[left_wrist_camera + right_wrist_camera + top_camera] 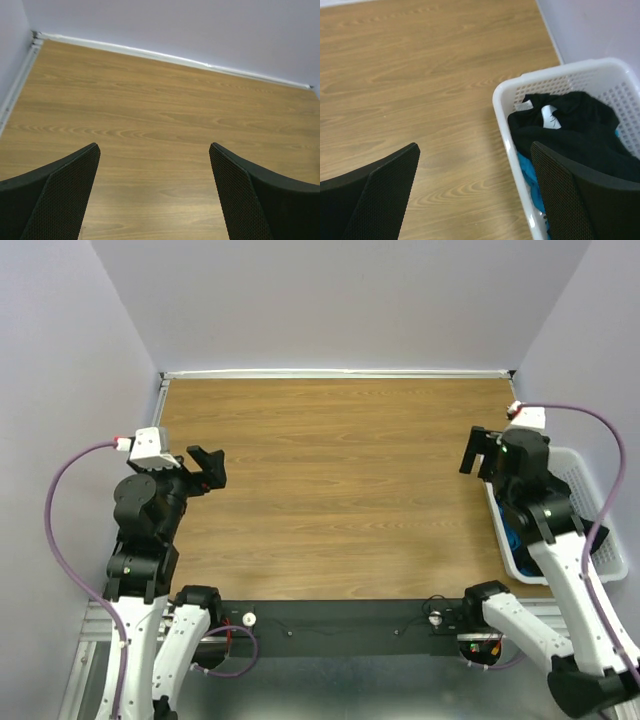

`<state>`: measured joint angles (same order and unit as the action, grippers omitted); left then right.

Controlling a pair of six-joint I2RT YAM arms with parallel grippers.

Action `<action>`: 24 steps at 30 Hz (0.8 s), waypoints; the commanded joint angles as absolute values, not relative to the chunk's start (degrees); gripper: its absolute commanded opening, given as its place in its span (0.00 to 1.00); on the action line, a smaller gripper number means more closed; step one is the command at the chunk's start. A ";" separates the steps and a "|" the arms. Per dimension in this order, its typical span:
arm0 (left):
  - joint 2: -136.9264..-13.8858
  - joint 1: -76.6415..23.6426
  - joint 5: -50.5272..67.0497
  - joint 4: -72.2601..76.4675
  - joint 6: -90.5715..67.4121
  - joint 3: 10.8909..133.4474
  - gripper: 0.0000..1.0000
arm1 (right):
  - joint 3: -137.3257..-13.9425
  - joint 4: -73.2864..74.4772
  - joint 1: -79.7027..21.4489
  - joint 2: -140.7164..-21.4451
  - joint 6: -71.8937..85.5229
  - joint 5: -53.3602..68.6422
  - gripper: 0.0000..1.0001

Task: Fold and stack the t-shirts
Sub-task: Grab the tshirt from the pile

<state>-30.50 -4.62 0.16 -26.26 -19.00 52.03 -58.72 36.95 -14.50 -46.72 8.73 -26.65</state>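
Observation:
Both t-shirts lie crumpled in a white lattice basket (502, 107) at the table's right edge. The black t-shirt (575, 125) is on top, and the teal-blue t-shirt (527, 172) shows beneath it along the basket's left wall. From above, only a sliver of the teal-blue t-shirt (511, 538) shows past the right arm. My right gripper (475, 147) hangs open above the basket's left rim, one finger over the table and one over the black cloth, holding nothing. My left gripper (154, 147) is open above bare wood on the left side (207, 468).
The wooden table (340, 480) is walled by lilac panels at the back and both sides. The basket (572, 472) sits against the right wall, partly under the right arm. Purple cables loop from both wrists.

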 commanded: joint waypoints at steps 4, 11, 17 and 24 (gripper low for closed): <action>-31.64 -4.75 10.63 -17.77 -23.38 42.20 0.99 | -62.84 37.44 -14.15 -61.68 20.45 -31.72 1.00; -29.62 -5.01 11.43 -13.27 -24.78 35.95 0.99 | -68.64 37.53 -7.40 -75.13 26.98 -37.45 1.00; -27.60 -7.90 10.64 -13.01 -25.66 34.19 0.97 | -67.33 37.09 7.28 -77.08 32.34 -37.70 1.00; -26.72 -10.72 9.14 -12.83 -26.02 33.66 0.96 | -63.99 36.04 17.04 -76.64 36.38 -35.77 1.00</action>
<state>-27.31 -9.56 9.45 -14.26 -25.36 34.24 -66.50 36.64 13.85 -77.45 32.25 -34.76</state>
